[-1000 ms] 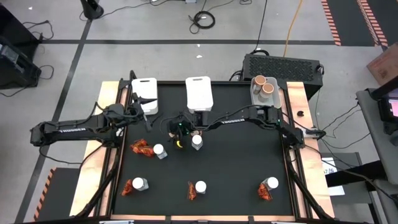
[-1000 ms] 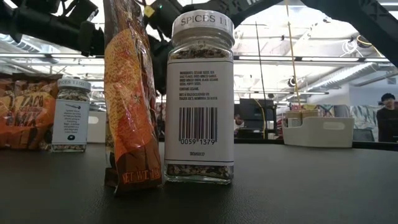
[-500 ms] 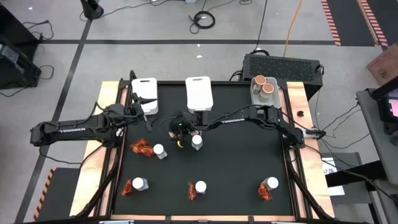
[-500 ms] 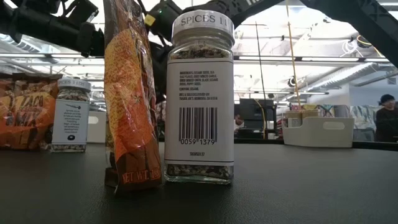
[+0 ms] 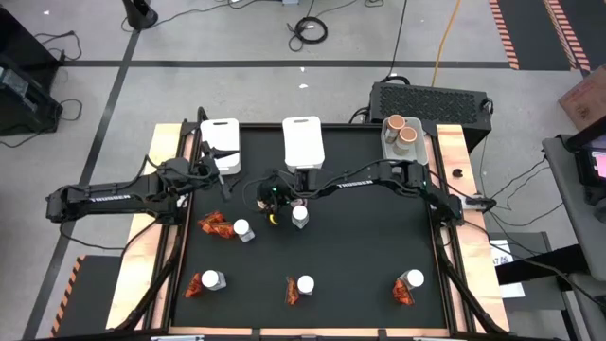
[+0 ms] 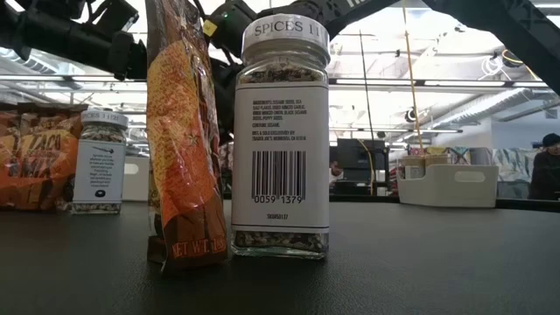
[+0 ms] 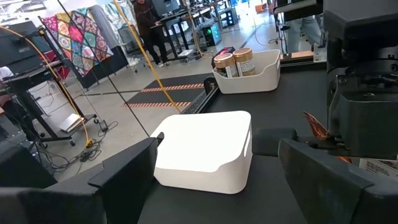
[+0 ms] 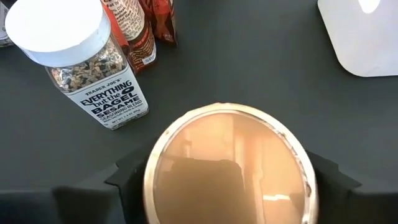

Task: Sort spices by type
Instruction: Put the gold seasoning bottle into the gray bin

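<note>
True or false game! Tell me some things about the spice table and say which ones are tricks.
1. Two round tan-topped tubs sit in the white rectangular bin. True.
2. The left tool holds a red-orange sachet. False: it is open and holds nothing.
3. Five clear white-lidded jars stand on the black table. True.
4. The right tool grips a jar. False: it grips another tan-topped tub.

Bright overhead light, blurred foreground tub (image 8: 230, 168)
</note>
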